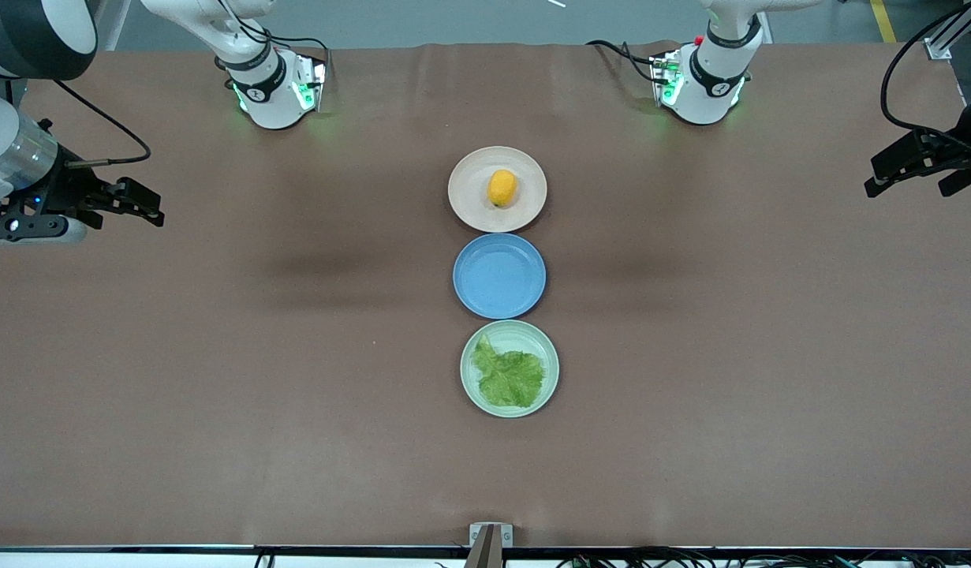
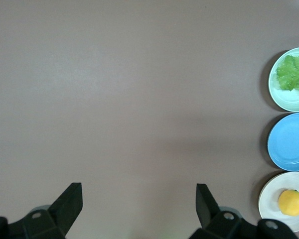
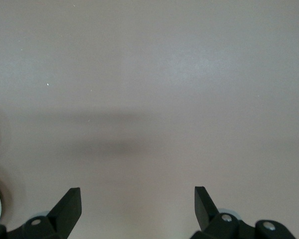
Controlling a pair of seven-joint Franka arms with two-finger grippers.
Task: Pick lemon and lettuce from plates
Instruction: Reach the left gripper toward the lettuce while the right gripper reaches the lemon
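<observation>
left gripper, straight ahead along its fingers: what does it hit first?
Likely just bare table. The left gripper is open and points down at brown surface; the plates sit off to the side of that line, so nothing else looks in the way.

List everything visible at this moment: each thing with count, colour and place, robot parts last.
lemon: 1, yellow-orange, on the cream-pink plate
lettuce: 1 leaf, bright green, in the mint green plate
cream-pink plate: 1, farthest from the front camera
blue plate: 1, bare, between the other two
mint green plate: 1, nearest the front camera
table: 1, brown
left gripper: black, open, waiting over the table's left-arm end
right gripper: black, open, over the right-arm end
</observation>
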